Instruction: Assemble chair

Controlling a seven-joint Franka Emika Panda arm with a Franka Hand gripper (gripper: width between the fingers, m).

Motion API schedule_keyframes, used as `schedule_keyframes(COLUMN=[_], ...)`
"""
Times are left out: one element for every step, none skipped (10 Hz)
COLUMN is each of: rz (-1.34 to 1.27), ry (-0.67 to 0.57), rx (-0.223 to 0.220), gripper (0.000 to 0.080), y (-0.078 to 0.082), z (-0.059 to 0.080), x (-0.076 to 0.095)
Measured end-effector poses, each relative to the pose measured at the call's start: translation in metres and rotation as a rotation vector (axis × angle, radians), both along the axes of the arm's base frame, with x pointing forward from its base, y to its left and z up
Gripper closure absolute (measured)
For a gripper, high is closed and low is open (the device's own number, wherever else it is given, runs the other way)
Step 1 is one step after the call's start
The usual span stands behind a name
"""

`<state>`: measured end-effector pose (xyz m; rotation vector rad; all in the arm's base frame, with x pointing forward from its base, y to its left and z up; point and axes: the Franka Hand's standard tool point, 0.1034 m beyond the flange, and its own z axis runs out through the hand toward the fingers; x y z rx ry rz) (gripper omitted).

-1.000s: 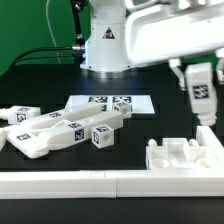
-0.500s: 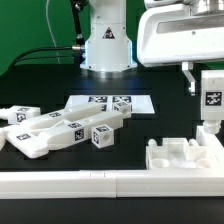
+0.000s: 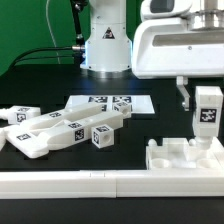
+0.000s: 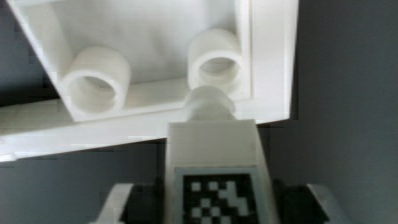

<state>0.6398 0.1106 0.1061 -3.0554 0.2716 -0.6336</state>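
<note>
Hanging upright with its long axis twelve-to-six, a chair leg point(image 3: 207, 122) is clamped between the narrowed fingers of the gripper point(image 3: 198, 100), its tip poised over a socket point(image 4: 217, 68) of the seat block point(image 3: 180, 158) at twelve o'clock.

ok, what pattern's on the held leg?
White leg with a black-and-white square marker tag; clearest in the exterior view.

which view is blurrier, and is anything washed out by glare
Wrist view: soft throughout, the leg close to the lens with a fuzzy tag, the seat block bright but not clipped. Exterior view: sharper, tags on the loose parts legible, the arm's white housing nearly washed out.
</note>
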Motion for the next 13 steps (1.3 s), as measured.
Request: schedule_keyframes(rz=[-0.001,0.000,0.009,0.028,0.041,0.040,0.039,0.045,0.048,0.047,0.047,0.047,0.046], ry=[0.001,0.002,0.004,0.014,0.022,0.022,0.025,0.025,0.025,0.024,0.018,0.018,0.018], rx=[0.000,-0.001,-0.008,-0.024,-0.033,-0.032,-0.029,-0.028,-0.029,-0.030,-0.031,-0.033,-0.033], gripper=[0.0517,0.0517,0.0517,0.0517,0.0517,0.0517,0.0517,0.0517,0.0517,0.0517,0.0517,0.0517,0.0517], y=[0.000,0.000,-0.001,-0.002,0.000,0.003,0.009,0.015,0.016,0.014,0.013,0.011,0.009], z=[-0.001,-0.001,-0.003,-0.011,-0.015,-0.017,-0.019,-0.019,-0.021,-0.023,-0.023,-0.023,-0.023], x=[0.000,0.000,0.000,0.002,0.007,0.007,0.005,0.004,0.003,0.003,0.004,0.005,0.005])
